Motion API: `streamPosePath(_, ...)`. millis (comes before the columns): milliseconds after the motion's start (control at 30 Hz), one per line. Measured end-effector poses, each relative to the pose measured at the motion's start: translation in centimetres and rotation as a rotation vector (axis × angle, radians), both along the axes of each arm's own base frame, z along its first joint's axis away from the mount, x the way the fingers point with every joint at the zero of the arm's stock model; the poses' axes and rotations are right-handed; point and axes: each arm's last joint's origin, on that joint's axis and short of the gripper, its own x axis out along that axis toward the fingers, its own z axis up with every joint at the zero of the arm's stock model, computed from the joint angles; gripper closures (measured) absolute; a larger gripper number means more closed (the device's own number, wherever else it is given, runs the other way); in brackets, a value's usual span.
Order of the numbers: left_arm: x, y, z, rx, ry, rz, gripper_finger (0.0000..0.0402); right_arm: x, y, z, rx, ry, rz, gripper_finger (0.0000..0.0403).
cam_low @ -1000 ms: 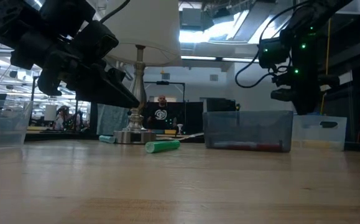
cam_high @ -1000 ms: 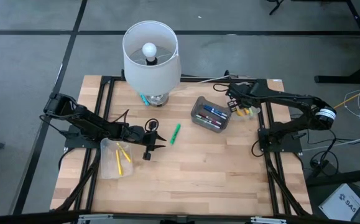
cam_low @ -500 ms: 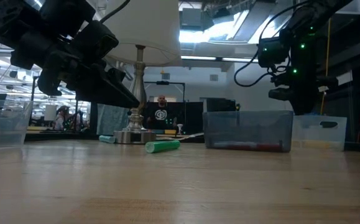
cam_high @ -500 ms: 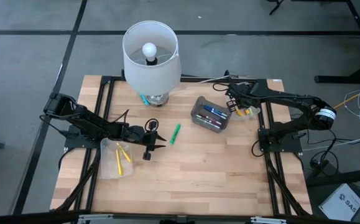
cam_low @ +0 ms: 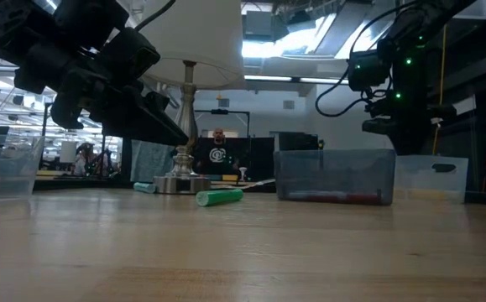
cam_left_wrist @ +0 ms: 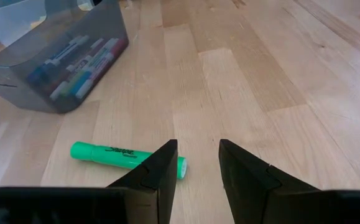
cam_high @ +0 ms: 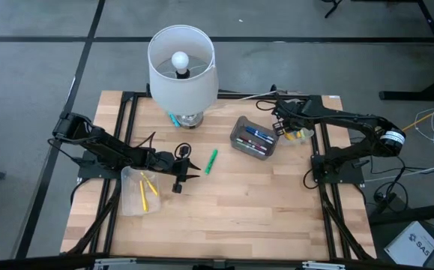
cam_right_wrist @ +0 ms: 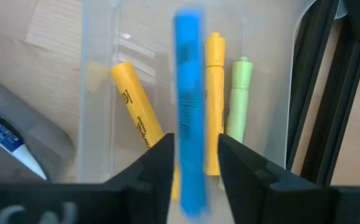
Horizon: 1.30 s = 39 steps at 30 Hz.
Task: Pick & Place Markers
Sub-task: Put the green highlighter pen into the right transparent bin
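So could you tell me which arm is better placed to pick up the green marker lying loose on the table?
The left. Its gripper is open and hangs right beside the green marker, while the right gripper is over the far clear bin, with a blue marker between its fingers.

The green marker [cam_left_wrist: 127,156] lying on the table [cam_left_wrist: 279,74] bears the black script brand "Sharpie". A white box [cam_high: 419,241] on the floor shows the letters "SA", cut off.
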Motion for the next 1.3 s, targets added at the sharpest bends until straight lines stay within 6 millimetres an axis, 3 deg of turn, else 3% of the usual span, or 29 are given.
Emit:
streamPosePath(167,0.0,0.0,0.0,0.000,0.000,0.000,0.0286,0.0,0.0,0.0,-0.002,-0.001,0.003,0.0222)
streamPosePath(300,0.0,0.0,0.0,0.000,0.000,0.000,0.0286,0.1,-0.1,0.0,-0.006,0.010,0.053,0.0196)
streamPosePath(533,0.0,0.0,0.0,0.000,0.000,0.000,0.0286,0.4,-0.2,0.3,-0.003,-0.037,0.024,0.0189)
streamPosePath(867,0.0,0.0,0.0,-0.021,0.000,0.005,0.0286,3.1,-0.3,4.4,-0.035,-0.241,0.104,0.0189)
streamPosePath(1067,0.0,-0.2,0.0,-0.165,0.006,-0.012,0.0286,5.4,1.6,6.1,-0.023,-0.361,0.271,0.0189)
streamPosePath(1300,1.2,-0.4,1.6,-0.294,-0.063,0.040,0.0286,7.8,5.6,8.0,-0.015,-0.461,0.487,0.0189)
